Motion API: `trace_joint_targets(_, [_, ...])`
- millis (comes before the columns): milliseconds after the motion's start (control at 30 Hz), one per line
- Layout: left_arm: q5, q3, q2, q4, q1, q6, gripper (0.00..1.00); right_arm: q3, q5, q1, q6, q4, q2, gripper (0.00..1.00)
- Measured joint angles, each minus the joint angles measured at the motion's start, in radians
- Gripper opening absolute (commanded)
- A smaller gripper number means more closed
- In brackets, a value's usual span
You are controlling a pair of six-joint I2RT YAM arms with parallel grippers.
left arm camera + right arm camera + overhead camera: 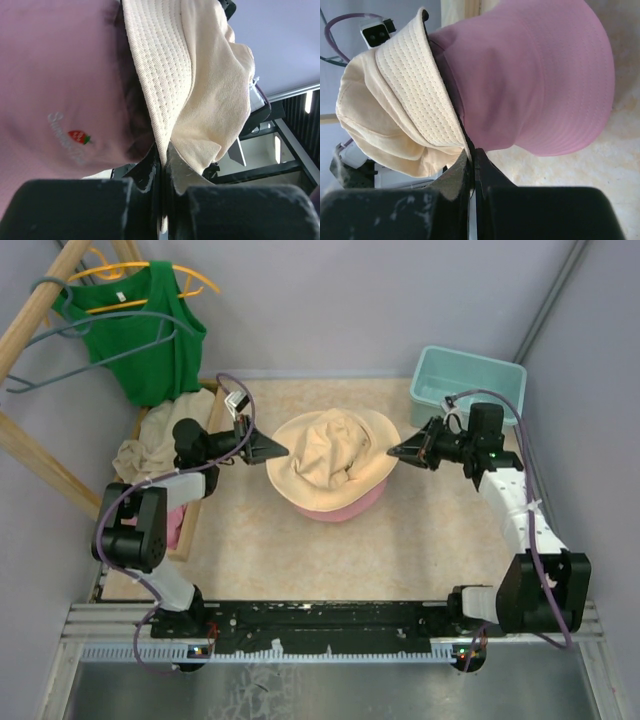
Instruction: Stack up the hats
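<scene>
Two pinches here: the left gripper and right gripper each clamp a brim edge of the beige hat, which sits over the pink hat mid table. That floppy brim might slip out of one pinch, so it'd probably land lopsided.

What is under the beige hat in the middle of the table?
The beige hat covers a pink hat, whose near edge peeks out; both wrist views show its crown. Anything beneath or inside the pink hat is hidden.

Pale, unreadable script beside a strawberry logo on the pink hat.
</scene>
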Motion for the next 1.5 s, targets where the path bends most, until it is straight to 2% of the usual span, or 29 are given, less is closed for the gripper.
trace_joint_targets(333, [0.003, 0.031, 0.089, 0.251, 0.004, -0.197, 0.09, 0.023, -0.016, -0.003, 0.006, 0.035, 0.083, 0.04])
trace_joint_targets(600, [0.006, -0.037, 0.196, 0.434, 0.011, -0.317, 0.01, 0.0, -0.019, -0.003, -0.023, 0.043, 0.113, 0.03])
trace_joint_targets(1033, [0.016, -0.12, 0.242, 0.463, 0.018, -0.273, 0.0, -0.063, -0.024, -0.001, -0.082, 0.077, 0.153, 0.05])
trace_joint_targets(1067, [0.016, -0.12, 0.253, 0.463, 0.018, -0.274, 0.0, -0.063, -0.028, -0.001, -0.082, 0.085, 0.159, 0.08])
trace_joint_targets(1200, [0.022, -0.105, 0.287, 0.463, 0.018, -0.318, 0.01, -0.06, -0.025, 0.0, -0.082, 0.091, 0.165, 0.42])
trace_joint_targets(1233, [0.028, -0.1, 0.292, 0.462, 0.019, -0.33, 0.02, -0.054, -0.018, 0.0, -0.085, 0.085, 0.166, 0.46])
trace_joint_targets(1367, [0.045, -0.072, 0.293, 0.462, 0.027, -0.36, 0.03, -0.022, -0.003, -0.008, -0.093, 0.078, 0.166, 0.55])
trace_joint_targets(1500, [0.051, -0.05, 0.292, 0.462, 0.035, -0.392, 0.03, 0.011, -0.005, -0.016, -0.089, 0.106, 0.161, 0.59])
